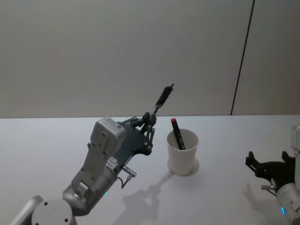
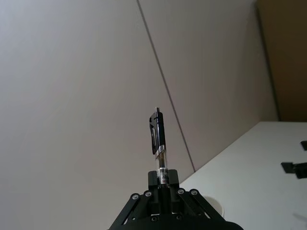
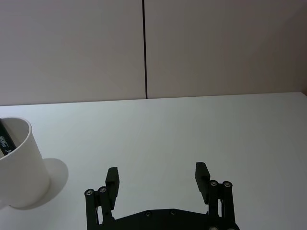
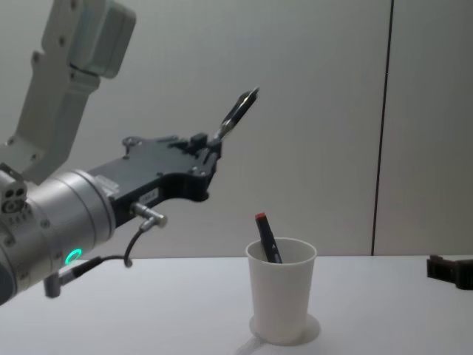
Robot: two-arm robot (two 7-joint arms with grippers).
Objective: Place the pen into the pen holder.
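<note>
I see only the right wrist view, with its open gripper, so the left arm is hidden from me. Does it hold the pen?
Observer: Yes. The left gripper is shut on a black pen, raised high in the air.
Operator: Where is it from the pen holder?
Observer: Left of the pen holder, with the pen tilted up, well above it.
Operator: Is the cup empty?
Observer: No, a red-ended pen leans inside.

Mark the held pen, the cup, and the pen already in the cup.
held pen (image 4: 238, 111), chest view, mid-barrel, above the left gripper (image 4: 214, 146) clamping its lower end.
cup (image 4: 281, 303), chest view, front wall.
pen in cup (image 4: 264, 231), chest view, shaft above the rim.
</note>
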